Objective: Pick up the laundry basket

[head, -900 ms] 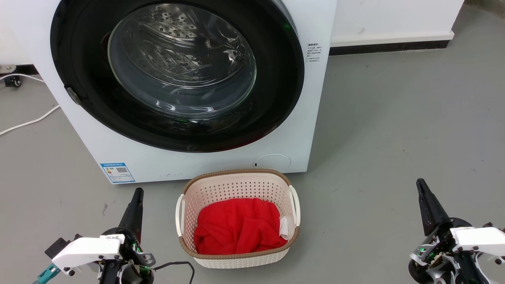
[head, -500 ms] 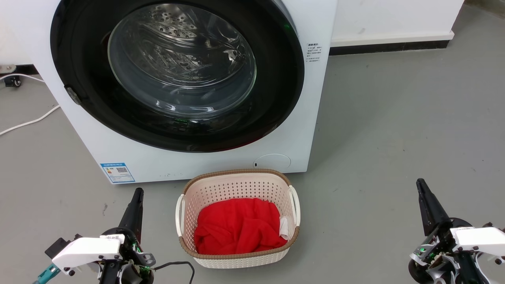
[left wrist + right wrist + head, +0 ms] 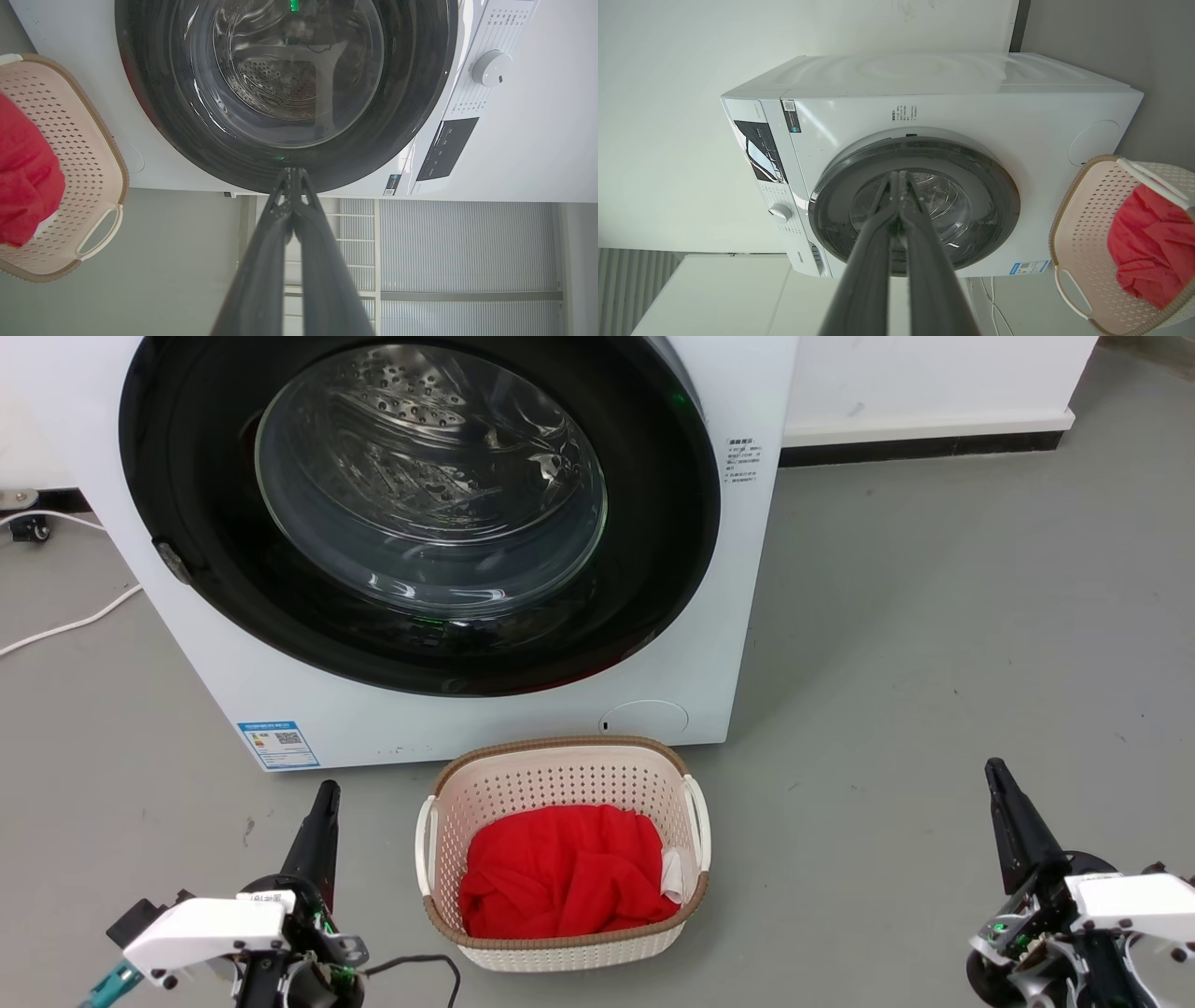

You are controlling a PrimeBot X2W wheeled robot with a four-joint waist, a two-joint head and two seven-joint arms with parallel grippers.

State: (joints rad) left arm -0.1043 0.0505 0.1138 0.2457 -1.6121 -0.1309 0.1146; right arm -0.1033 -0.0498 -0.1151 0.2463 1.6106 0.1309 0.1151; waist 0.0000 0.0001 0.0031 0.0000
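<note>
The laundry basket (image 3: 551,765) is a small cream perforated tub with a brown rim and white side handles, standing on the grey floor just in front of the washing machine. A red cloth (image 3: 565,877) lies inside it. The basket also shows at the left edge of the left wrist view (image 3: 88,154) and at the right edge of the right wrist view (image 3: 1083,219). My left gripper (image 3: 327,791) hovers a short way left of the basket, fingers shut and empty. My right gripper (image 3: 995,770) sits well off to the basket's right, also shut and empty. Neither touches the basket.
A white front-loading washing machine (image 3: 747,569) with a dark round glass door (image 3: 420,504) stands right behind the basket. A white cable (image 3: 65,625) trails on the floor at the far left. A white wall with a dark skirting (image 3: 924,443) runs behind.
</note>
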